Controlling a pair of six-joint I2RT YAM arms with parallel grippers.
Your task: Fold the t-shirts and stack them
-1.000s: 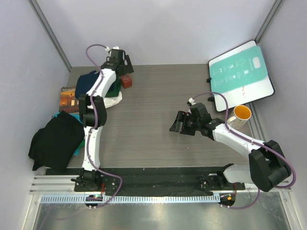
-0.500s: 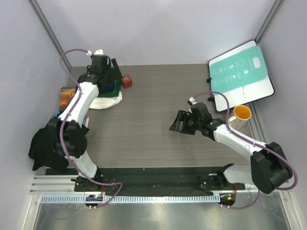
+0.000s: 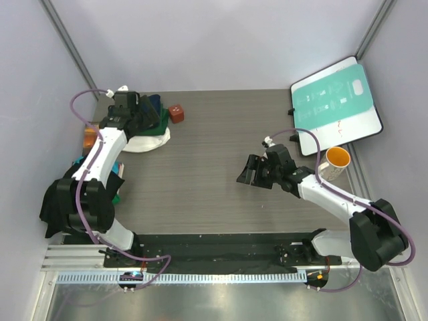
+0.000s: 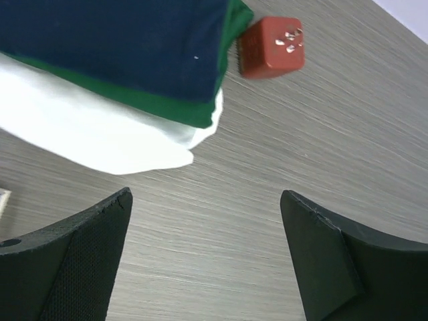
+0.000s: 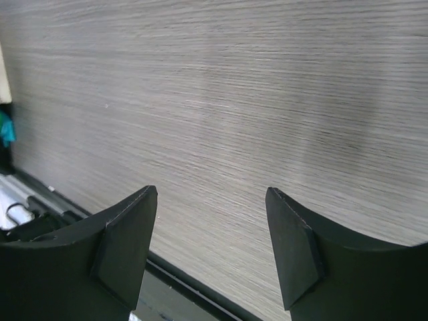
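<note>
T-shirts (image 4: 120, 40) stacked navy-green-cream, corner pointing toward red block (image 4: 271, 45); long axis hidden.

A folded stack lies on the grey tabletop (image 4: 321, 147): the navy t-shirt (image 4: 114, 40) on top, the dark green t-shirt (image 4: 160, 103) under it, the cream-white t-shirt (image 4: 87, 137) lowest. A red block (image 4: 271, 47) sits just right of the stack's corner. Nearer, the left jaws stand wide apart, gripping nothing.
</note>
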